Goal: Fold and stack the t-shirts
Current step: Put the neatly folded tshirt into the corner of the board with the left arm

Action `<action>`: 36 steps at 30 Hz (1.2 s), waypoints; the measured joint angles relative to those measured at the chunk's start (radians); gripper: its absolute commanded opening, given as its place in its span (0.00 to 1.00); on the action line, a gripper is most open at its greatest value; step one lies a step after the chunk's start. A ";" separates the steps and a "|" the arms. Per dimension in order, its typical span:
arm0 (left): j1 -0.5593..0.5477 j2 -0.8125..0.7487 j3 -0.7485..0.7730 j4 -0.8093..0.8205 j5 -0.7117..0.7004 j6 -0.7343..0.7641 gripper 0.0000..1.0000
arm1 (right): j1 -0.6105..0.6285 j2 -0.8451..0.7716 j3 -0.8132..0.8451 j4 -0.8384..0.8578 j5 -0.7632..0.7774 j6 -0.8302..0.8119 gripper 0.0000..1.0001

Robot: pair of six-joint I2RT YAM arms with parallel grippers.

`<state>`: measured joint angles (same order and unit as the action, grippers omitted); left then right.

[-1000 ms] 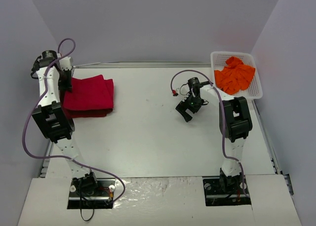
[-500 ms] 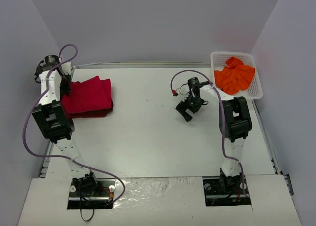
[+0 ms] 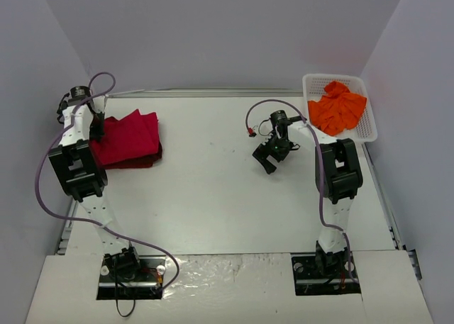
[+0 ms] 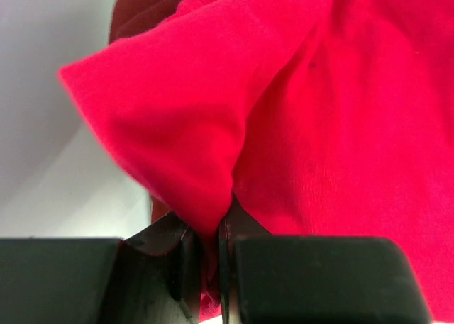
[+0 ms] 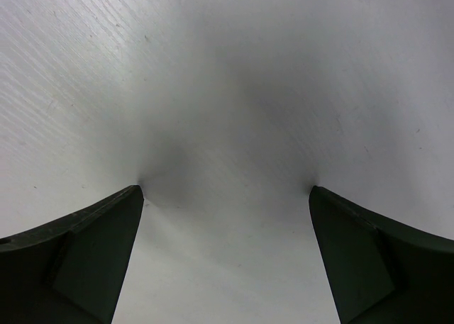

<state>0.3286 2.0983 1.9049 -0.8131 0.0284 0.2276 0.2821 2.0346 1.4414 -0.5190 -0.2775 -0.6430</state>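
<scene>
A folded bright red t-shirt (image 3: pixel 129 137) lies on a dark maroon t-shirt (image 3: pixel 142 162) at the table's left side. My left gripper (image 3: pixel 95 128) is at their left edge, shut on a fold of the red shirt (image 4: pixel 184 154); the maroon shirt (image 4: pixel 145 12) shows behind it in the left wrist view. An orange t-shirt (image 3: pixel 338 108) lies crumpled in the white basket (image 3: pixel 368 131) at the far right. My right gripper (image 3: pixel 268 159) is open and empty, low over bare table right of centre; its view shows only its fingertips (image 5: pixel 92 249) and white tabletop.
The white lattice basket stands at the table's far right corner. Grey walls enclose the table on the left, back and right. A cable with a red connector (image 3: pixel 250 132) hangs by the right arm.
My left gripper has pulled the red shirt's left edge toward the near side and slightly right, and the stack has shifted and skewed slightly. The right arm has not moved.
</scene>
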 measured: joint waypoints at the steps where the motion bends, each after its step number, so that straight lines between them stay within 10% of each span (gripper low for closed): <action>1: 0.000 0.010 -0.002 0.005 -0.004 0.000 0.02 | 0.000 -0.002 0.000 0.000 -0.002 0.000 1.00; 22: 0.000 0.085 -0.024 0.072 -0.079 0.000 0.03 | -0.014 -0.105 0.000 0.000 -0.018 0.008 1.00; 25: 0.000 0.085 -0.031 0.090 -0.086 0.001 0.30 | -0.014 -0.104 0.000 0.000 -0.018 0.008 1.00; 36: 0.000 0.049 -0.038 0.121 -0.104 -0.011 0.56 | -0.015 -0.104 0.000 0.000 -0.018 0.007 1.00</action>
<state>0.3286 2.1475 1.8671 -0.6926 -0.0753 0.2161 0.2672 1.9305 1.4410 -0.5194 -0.2951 -0.6357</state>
